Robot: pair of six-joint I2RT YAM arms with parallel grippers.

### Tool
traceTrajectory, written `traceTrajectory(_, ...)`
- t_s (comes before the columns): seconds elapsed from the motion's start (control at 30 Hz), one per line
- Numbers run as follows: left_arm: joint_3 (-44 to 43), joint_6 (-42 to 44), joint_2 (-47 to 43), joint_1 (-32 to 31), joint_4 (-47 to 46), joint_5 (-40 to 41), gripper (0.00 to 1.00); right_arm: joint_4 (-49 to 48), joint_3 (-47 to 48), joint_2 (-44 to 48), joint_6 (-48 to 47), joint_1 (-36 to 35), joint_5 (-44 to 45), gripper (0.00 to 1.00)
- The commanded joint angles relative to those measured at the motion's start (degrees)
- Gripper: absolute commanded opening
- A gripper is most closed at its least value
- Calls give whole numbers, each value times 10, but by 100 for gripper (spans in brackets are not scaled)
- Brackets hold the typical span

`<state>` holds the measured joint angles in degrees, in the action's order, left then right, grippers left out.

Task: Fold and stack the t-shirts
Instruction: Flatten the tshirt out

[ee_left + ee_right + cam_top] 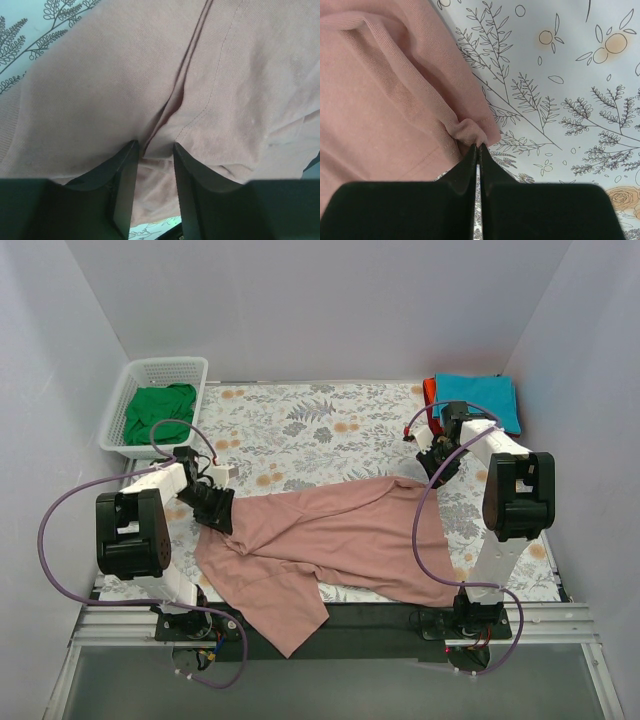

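The dusty-pink t-shirt (330,535) lies spread across the near half of the table, and one part hangs over the front edge. Its print is hidden. My left gripper (213,508) is at the shirt's left edge. In the left wrist view my left gripper (154,145) has its jaws a little apart, closing on a thick fold of pink cloth (100,75). My right gripper (437,468) is at the shirt's far right corner. In the right wrist view my right gripper (479,146) is shut on the bunched hem (470,131). The shirt's top edge runs straight between the two grippers.
A green t-shirt (158,410) lies in the white mesh basket (190,365) at the back left. A folded teal t-shirt (480,398) lies on a red-orange one (430,390) at the back right. The floral table cloth (300,425) covers the table.
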<state>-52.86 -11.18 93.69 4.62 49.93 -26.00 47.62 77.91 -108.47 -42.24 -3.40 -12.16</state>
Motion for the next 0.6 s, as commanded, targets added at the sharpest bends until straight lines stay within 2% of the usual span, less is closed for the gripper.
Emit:
traceTrajectory(0.0,-3,-5,-13,3,9,-19,30,11,14,11,-5,0,-8,1)
traceTrajectory(0.1,-29,-5,-28,1,21,-43,17,13,15,16,-5,1,-8,1)
traceTrajectory(0.13,-36,-6,-32,1,27,-49,11,13,16,19,-5,1,-9,1)
traceTrajectory(0.17,-61,-11,-46,1,36,-65,0,13,24,22,-2,1,-13,1)
traceTrajectory(0.4,-130,-32,-60,5,26,-45,0,13,57,27,8,10,-19,1)
traceTrajectory(0.57,-210,-51,-60,13,13,-35,0,13,83,34,12,18,-20,1)
